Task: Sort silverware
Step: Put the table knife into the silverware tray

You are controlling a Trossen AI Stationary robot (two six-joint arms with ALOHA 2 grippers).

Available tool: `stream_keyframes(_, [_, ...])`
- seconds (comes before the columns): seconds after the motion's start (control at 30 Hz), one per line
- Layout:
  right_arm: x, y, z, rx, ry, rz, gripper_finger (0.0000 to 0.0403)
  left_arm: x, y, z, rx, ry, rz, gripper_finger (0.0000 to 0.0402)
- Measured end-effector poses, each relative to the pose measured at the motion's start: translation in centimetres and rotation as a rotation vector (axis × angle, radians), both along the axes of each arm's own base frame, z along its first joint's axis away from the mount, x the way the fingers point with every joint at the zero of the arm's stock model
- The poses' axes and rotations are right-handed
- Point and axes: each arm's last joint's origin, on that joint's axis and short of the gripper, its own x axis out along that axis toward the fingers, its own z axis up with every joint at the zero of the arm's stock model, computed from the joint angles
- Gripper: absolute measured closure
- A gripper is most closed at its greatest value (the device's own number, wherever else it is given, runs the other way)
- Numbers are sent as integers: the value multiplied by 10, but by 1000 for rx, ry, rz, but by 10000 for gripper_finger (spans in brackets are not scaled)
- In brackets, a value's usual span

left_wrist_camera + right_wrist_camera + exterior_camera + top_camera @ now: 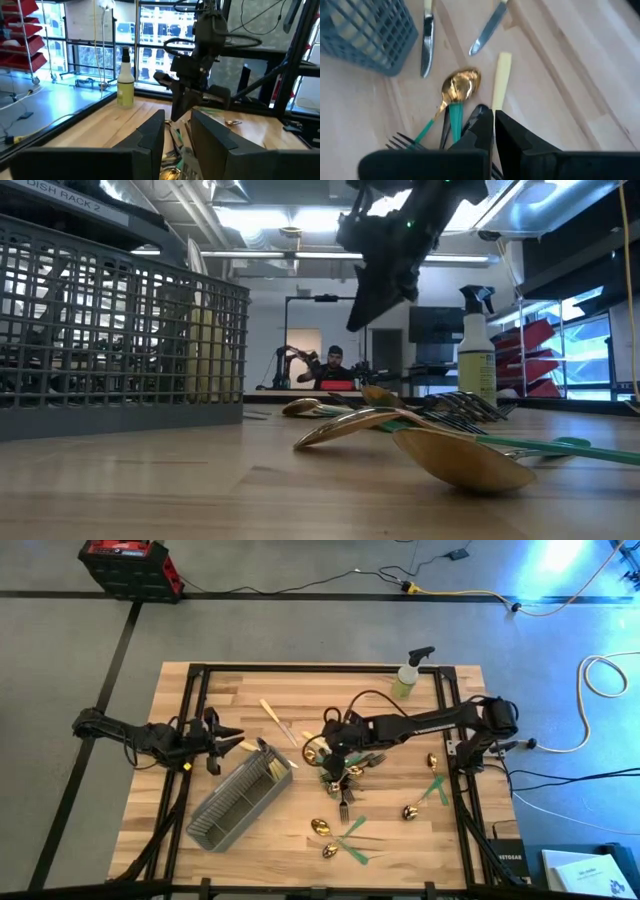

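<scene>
The right arm reaches from the right edge of the table across to its middle, and the right gripper (335, 752) hangs over a heap of silverware (345, 772) with its fingers pressed together; whether they pinch anything cannot be told, though in the right wrist view a cream handle (500, 80) runs up to the fingertips. The left arm lies along the left side of the table, its left gripper (232, 740) hovering just beside the end of the grey caddy (243, 802), fingers a little apart with nothing seen between them. The table (250, 690) is pale wood planks in a dark frame, with a yellow-green spray bottle (409, 676) near the far edge. In the low view the room behind shows bright windows, red bins on shelves and a person (333, 366) seated far off. The heap sits at the table's middle, beside the caddy's far end, forks and spoons crossing at many angles. A gold spoon (460, 86) with a green handle lies with its bowl toward the caddy. Two knives (427, 39) lie near the caddy, blades pointing toward the gripper. More spoons with green handles (352, 838) lie scattered toward the near edge and the right side.
</scene>
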Motion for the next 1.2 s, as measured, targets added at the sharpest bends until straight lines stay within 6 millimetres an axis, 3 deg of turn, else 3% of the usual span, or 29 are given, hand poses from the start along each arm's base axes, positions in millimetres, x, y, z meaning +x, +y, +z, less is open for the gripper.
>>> stream_keyframes(0.27, [1, -1, 14, -16, -94, -8, 403, 0, 0, 0, 6, -3, 3, 322])
stream_keyframes(1.0, [6, -1, 18, -21, -158, -1, 402, 0, 1, 0, 14, 2, 25, 322])
stream_keyframes(1.2, [11, -7, 24, -45, -228, -4, 366, 0, 1, 0, 8, 2, 26, 322])
